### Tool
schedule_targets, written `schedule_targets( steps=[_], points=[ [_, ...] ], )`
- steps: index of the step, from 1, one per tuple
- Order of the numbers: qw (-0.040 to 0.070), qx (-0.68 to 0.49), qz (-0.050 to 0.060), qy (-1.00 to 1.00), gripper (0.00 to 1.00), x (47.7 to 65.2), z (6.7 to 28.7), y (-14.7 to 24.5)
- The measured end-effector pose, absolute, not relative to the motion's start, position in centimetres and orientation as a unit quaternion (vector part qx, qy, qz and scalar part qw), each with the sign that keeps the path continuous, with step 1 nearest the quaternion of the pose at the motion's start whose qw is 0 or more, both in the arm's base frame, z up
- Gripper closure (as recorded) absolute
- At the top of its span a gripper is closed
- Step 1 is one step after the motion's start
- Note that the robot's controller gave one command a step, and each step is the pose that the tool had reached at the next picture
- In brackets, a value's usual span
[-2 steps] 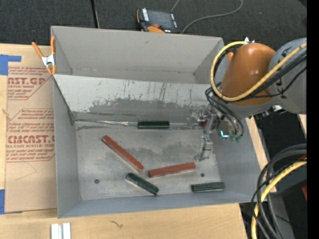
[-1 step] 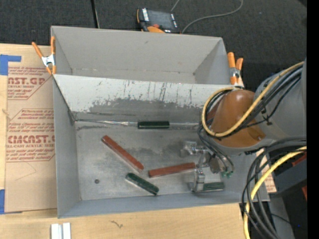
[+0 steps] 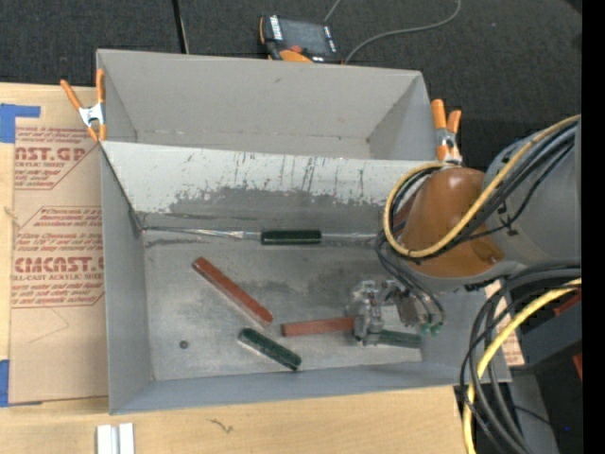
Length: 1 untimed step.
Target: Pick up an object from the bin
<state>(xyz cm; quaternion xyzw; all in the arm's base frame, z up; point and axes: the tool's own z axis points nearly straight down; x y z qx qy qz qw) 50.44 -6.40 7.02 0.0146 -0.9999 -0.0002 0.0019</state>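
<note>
My pincer (image 3: 369,318) is down near the floor of the bin (image 3: 255,102), towards its front right corner, at the right end of a short red bar (image 3: 317,327) that lies flat, parallel to the front edge; how wide the pincer stands, and whether it has that bar, I cannot tell, because my wrist and its orange cover (image 3: 449,220) crowd the spot. I judge this bar the thing to take: its end is right at me, and it lies clear of the walls, so there is room on either side of it. A green piece (image 3: 402,340) lies just to the right of the pincer, touching or nearly so; it might be nudged or caught up with the bar. A green bar (image 3: 269,347) lies aslant near the front wall, just beside the red bar's far end; a long red bar (image 3: 232,289) lies aslant towards the middle, apart; a back green bar (image 3: 291,237) rests along the foot of the back wall — none of these stands in my way.
</note>
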Motion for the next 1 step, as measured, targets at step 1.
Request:
schedule_targets(
  steps=[1],
  points=[
    [-0.005,-0.010,0.000,-1.000,1.00,53.78,27.52,-3.92]
  ],
)
